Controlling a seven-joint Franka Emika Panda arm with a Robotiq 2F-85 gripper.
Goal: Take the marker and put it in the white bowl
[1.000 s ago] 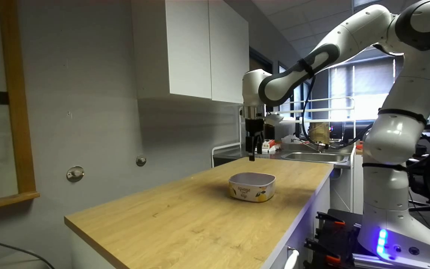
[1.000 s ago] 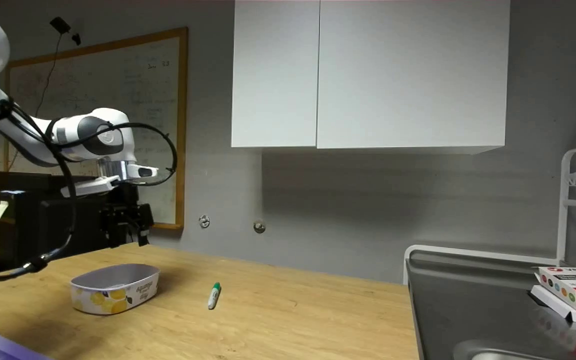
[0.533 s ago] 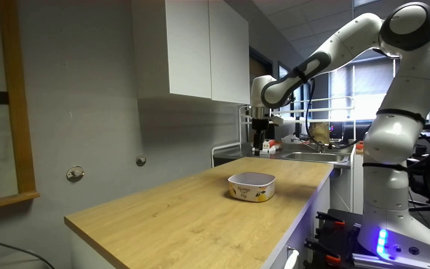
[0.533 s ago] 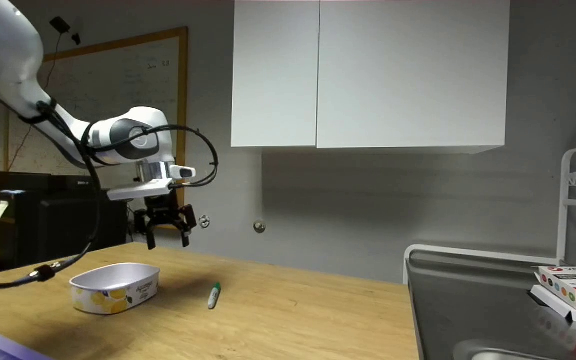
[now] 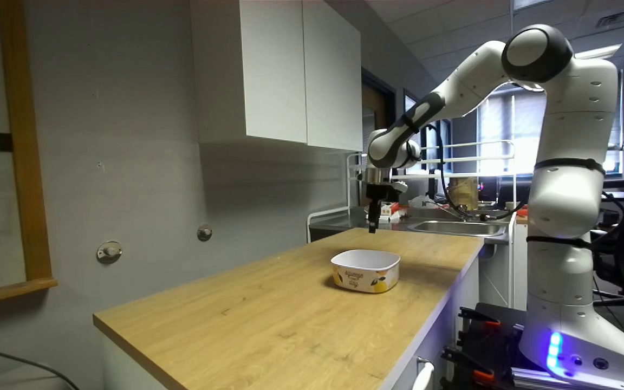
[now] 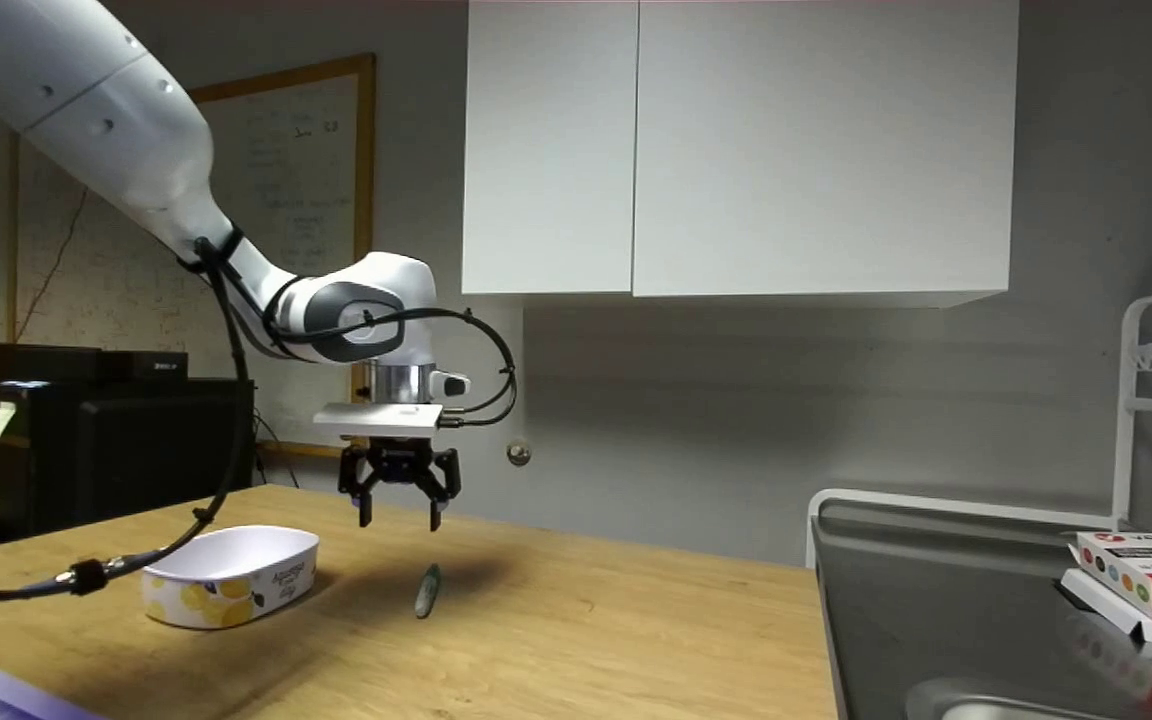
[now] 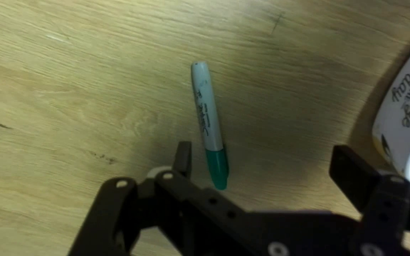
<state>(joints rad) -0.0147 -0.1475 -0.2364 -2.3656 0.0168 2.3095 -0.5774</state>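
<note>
nearest, the black two-fingered gripper (image 6: 400, 518) is hanging over the pale wood-grain countertop (image 5: 268, 314), its fingers spread wide with nothing between them. below, the slim white-barrelled marker with a green cap (image 7: 210, 124) is lying flat on that countertop; in the wrist view it is sitting nearer one finger than the other, cap end pointing toward the gripper. what this step is calling for, i am judging, is lining up before going down: centring the opening over the marker, aiming for mid-barrel rather than the cap, and squaring the fingers across it. lowering until the tips are just meeting the countertop, then closing slowly, is looking wise, since an off-centre finger could be sending a round barrel rolling.

the dark script along the barrel is blurring beyond sure reading. near the marker, not touching it, the white rounded-oblong bowl printed with lemons (image 5: 369, 277) is standing upright, its side carrying the slogan "squeeze the day". farther off, a red-and-white box (image 6: 1151, 578) is showing letters that are perhaps spelling "velcro", too soft to be certain; in the background, a wood-framed whiteboard (image 6: 286, 200) is bearing handwriting too faint to make out
</note>
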